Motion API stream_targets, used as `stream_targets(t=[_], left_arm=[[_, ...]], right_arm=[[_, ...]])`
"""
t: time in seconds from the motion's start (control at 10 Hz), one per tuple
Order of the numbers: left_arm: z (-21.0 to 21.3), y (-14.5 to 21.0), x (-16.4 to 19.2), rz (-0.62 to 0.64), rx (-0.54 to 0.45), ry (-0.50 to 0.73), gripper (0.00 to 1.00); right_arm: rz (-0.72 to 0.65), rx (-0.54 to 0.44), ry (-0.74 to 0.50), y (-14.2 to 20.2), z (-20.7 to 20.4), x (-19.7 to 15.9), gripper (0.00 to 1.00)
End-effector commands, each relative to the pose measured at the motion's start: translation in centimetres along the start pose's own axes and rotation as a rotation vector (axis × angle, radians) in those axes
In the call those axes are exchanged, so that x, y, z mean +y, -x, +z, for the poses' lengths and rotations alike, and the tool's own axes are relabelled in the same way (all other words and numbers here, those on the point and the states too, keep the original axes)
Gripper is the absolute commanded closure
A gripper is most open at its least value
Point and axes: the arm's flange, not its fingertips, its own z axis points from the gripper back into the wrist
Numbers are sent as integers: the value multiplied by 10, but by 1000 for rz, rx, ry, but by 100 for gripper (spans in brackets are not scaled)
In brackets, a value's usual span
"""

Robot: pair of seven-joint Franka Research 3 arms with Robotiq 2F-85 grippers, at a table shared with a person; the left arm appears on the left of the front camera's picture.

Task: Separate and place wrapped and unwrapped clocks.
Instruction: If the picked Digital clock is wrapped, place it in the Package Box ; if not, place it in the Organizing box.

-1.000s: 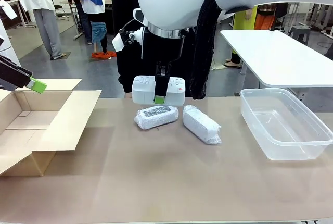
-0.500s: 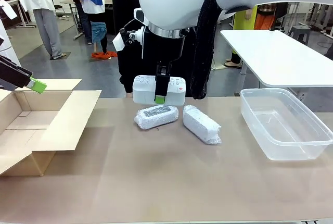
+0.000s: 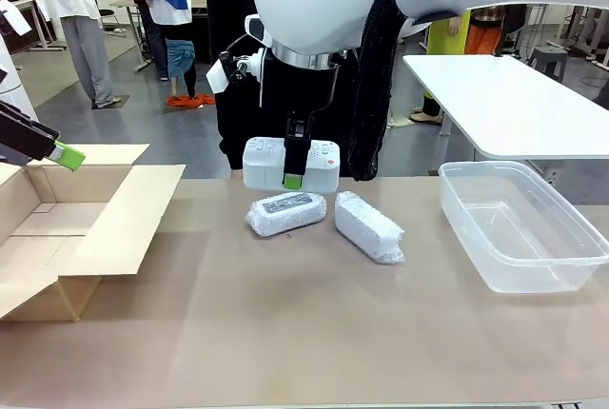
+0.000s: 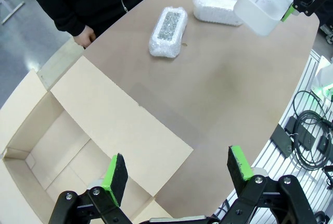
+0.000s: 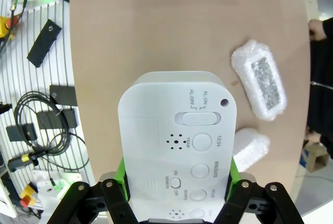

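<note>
- Out at 9 o'clock the left end effector [image 4: 177,172] hangs over the open cardboard box [image 3: 124,219], its green pads spread wide with nothing between them. The box's near corner runs off the picture edge, so part of its inside is out of sight.
- A person's hand [image 4: 83,39] rests at the far edge of the worktop [image 3: 285,333], toward 12 o'clock. From the front, the arm screens most of that person.
- Just left of centre, toward 12 o'clock, the right end effector [image 3: 293,177] is clamped on the unwrapped clock [image 3: 319,166], which is lifted clear of the worktop above the bundles. It's a hard, smooth plastic shell, probably light and a bit slippery. The pads bite across its middle on the flat sides, which looks the sensible hold. The far finger is hidden behind the clock, and I can't see its display face.
- Below it the left bundle [image 3: 285,213] lies on the worktop, with a dark grey panel showing through the wrap. The right bundle [image 3: 369,226] sits just beside it on the 3 o'clock side, a small gap between them. I'd guess both have a squashy skin over a stiff core, best taken across the short width at mid-length. Expect the film to give and slide. What's inside the right one I can't make out.
- At 3 o'clock stands the clear tub [image 3: 463,223], with nothing visible inside and its right corner cut off.
</note>
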Motion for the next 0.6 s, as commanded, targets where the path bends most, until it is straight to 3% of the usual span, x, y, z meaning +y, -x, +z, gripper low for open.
stream_targets(t=[0.0,0.1,0.2,0.3,0.5], left_arm=[[0,1,0,0,-3,15,0],[0,1,0,0,-3,15,0],[0,1,0,0,-3,15,0],[0,1,0,0,-3,15,0],[0,1,0,0,-3,15,0]], right_arm=[[9,8,2,3,2,2,73],[9,8,2,3,2,2,73],[0,0,0,0,0,0,22],[-157,5,48,24,25,-26,22],[-533,-61,186,111,80,-64,22]])
